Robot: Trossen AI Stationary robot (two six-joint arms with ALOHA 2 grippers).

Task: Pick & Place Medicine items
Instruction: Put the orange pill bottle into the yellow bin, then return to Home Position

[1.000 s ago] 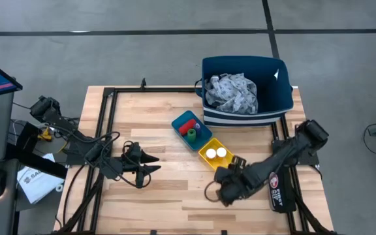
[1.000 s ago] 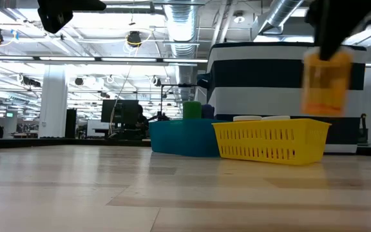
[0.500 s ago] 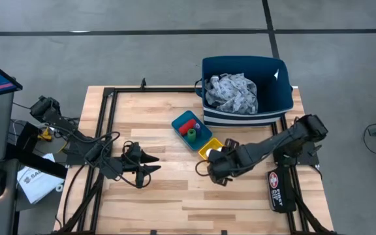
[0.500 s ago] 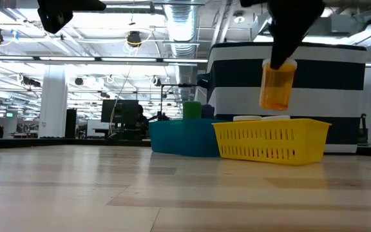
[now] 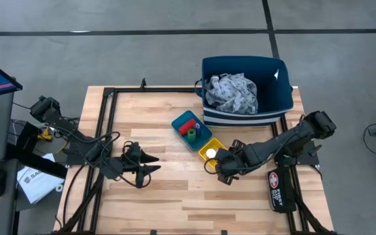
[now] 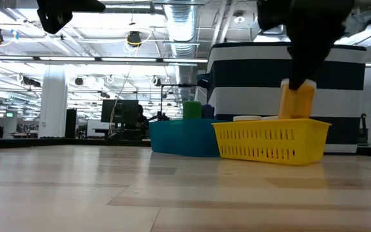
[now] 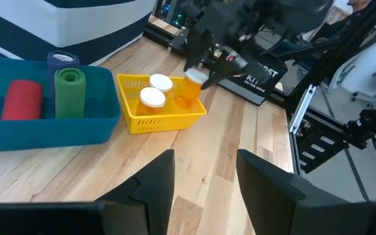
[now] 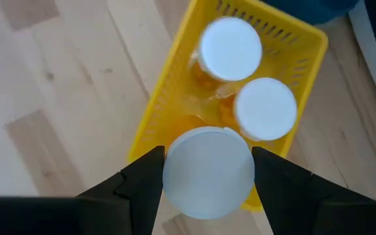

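My right gripper [image 5: 220, 170] is shut on an orange, white-capped pill bottle [image 6: 297, 101] over the near end of the yellow tray [image 5: 207, 145]. In the right wrist view, two more white-capped bottles [image 8: 230, 49] [image 8: 265, 109] stand in that tray. The blue tray [image 5: 181, 121] beside it holds a red roll [image 7: 21, 99], a green roll [image 7: 69, 91] and a small blue item [image 7: 62, 59]. My left gripper [image 5: 154, 167] hovers open over the table's left half, pointing toward the trays, with nothing between its fingers. My right gripper pinches the bottle's capped top end [image 8: 207, 171] between its two fingers, one on either side of the white cap. The fingers come steeply from above. The bottle hangs nearly upright below them, and its lower end [image 6: 297, 116] reaches the yellow tray's rim; whether it touches the tray's floor is hidden.
A dark blue bin [image 5: 274, 98] holding a grey patterned cloth [image 5: 235, 93] stands at the table's far right, just behind the trays. Bare wood lies between the two grippers and along the near edge. Black frame rails [image 5: 103, 124] run along the table's sides.
My right gripper has carried the orange bottle a short way toward the far edge, over the yellow tray. The bottle hung clear above the tray and has since sunk to its rim, staying roughly upright.
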